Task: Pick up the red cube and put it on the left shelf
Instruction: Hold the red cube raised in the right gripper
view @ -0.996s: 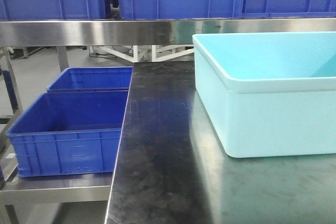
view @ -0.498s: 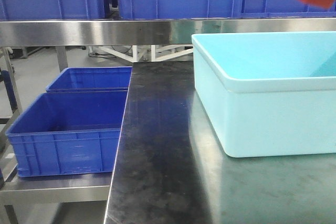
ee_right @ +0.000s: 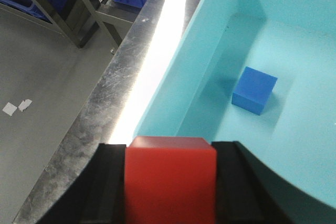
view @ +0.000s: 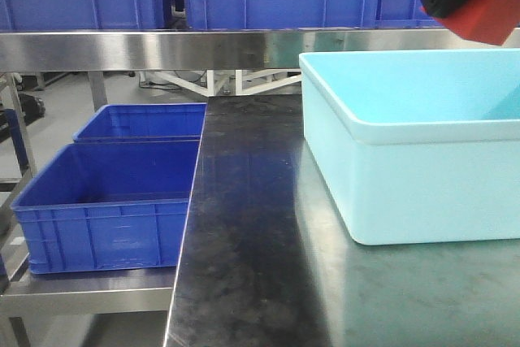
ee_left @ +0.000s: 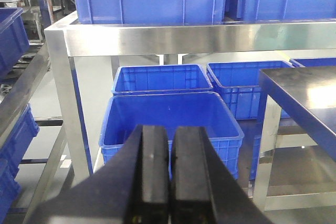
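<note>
2 claws: right claw [ee_right: 170, 195] pinches red cube [ee_right: 170, 163] high over turquoise tub [ee_right: 220, 66] rim (small blue cube [ee_right: 254, 90] inside tub); left claw [ee_left: 170, 171] pressed together, facing blue crates [ee_left: 173, 116].

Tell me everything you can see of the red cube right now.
The red cube is a plain matte block with flat faces, sharp edges and no visible marks. The right end effector clamps it, with black fingers pressing two opposite sides. It hangs in the air and touches nothing else. In the front view it sits tilted, higher than the rim of the cyan bin, and is partly cut off by the frame edge.
</note>
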`<state>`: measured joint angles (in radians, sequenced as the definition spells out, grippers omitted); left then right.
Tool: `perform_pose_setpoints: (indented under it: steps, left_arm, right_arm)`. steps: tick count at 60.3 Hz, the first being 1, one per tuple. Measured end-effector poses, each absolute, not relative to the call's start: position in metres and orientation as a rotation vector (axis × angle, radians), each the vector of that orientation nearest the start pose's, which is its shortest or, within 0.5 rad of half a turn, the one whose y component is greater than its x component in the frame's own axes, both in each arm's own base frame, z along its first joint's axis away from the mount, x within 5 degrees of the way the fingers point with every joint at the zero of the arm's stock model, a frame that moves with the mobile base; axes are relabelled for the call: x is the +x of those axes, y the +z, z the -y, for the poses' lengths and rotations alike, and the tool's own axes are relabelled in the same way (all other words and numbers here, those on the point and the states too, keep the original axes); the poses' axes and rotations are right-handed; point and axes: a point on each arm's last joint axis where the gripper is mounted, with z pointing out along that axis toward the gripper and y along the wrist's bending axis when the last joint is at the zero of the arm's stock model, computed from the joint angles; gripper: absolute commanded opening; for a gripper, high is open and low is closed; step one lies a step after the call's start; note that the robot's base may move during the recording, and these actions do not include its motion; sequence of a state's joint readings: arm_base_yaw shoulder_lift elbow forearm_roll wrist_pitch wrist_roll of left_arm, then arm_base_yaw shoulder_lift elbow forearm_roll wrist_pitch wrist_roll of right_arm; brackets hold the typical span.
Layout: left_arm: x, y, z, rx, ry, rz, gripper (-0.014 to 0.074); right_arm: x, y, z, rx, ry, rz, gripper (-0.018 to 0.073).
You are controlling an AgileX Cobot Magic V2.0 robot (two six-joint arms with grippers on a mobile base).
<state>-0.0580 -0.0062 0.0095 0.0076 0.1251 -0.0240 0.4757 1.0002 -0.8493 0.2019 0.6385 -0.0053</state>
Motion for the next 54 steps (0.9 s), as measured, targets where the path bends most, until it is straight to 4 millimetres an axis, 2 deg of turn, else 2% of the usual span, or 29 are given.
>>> perform_pose_setpoints:
  steps: [54]
  left_arm:
    - [0.0562, 0.1989, 0.0032, 0.033, -0.057, -1.612, 0.0102]
  right_arm:
    - [0.1738, 0.3298, -0.1018, -0.428, 0.468, -2.261, 0.0055]
